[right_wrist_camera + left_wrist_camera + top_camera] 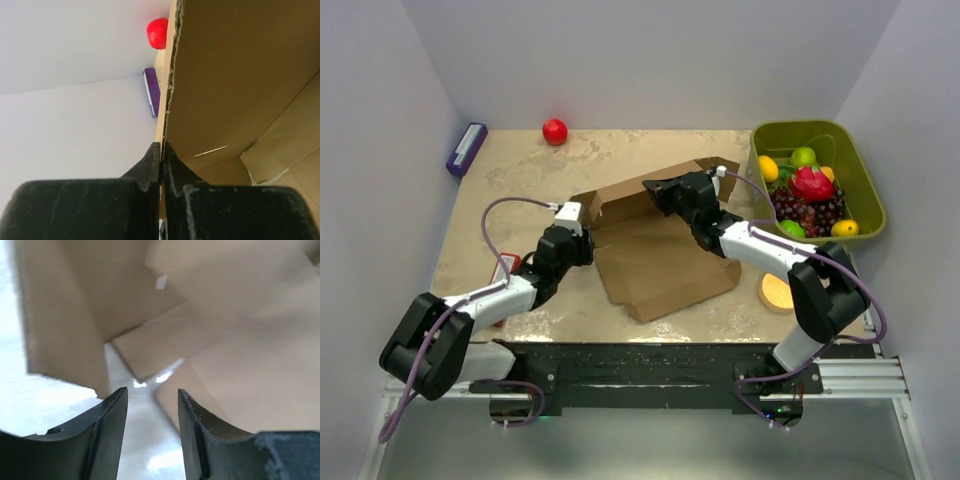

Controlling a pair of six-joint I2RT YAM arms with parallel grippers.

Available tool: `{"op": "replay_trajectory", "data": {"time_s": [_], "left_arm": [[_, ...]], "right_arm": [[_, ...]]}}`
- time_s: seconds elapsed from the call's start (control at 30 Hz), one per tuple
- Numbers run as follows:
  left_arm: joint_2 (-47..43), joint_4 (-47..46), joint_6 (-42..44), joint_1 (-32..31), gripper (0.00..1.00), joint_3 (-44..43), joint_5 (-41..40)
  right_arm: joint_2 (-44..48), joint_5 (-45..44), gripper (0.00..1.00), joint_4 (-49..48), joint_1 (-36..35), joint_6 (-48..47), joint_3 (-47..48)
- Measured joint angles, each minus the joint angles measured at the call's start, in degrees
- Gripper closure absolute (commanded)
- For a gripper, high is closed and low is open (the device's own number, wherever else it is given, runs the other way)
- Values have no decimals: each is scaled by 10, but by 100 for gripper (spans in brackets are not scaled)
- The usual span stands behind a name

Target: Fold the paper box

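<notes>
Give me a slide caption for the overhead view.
Right gripper pinches a raised wall of the box; left gripper, open, hovers by a side flap.

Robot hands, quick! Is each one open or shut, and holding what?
Left gripper: open, holding nothing, the paper box just ahead.
Right gripper: shut on an edge of the paper box.

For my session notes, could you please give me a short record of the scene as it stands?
box: paper box, brown, partly folded, base flat on the table, back wall standing up
right arm: right hand shut on the edge of the upright wall
left arm: left hand open at the box's left side, nothing between its fingers
far edge: red ball, purple block
right side: green bin holding fruit
</notes>
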State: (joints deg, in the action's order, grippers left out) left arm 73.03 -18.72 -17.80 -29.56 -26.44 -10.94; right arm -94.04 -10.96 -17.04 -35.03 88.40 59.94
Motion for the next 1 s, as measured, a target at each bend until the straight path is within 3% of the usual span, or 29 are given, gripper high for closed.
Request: {"op": "replay_trajectory", "data": {"time_s": [0.5, 0.83, 1.0], "left_arm": [[101, -59, -89, 28, 60, -19, -80], [159, -60, -118, 30, 78, -53, -121], [164, -62, -118, 30, 78, -53, -137]], "right_arm": [[6, 1, 100, 5, -2, -8, -4], [7, 2, 100, 5, -2, -12, -5], [7, 2, 100, 5, -2, -14, -5]]}}
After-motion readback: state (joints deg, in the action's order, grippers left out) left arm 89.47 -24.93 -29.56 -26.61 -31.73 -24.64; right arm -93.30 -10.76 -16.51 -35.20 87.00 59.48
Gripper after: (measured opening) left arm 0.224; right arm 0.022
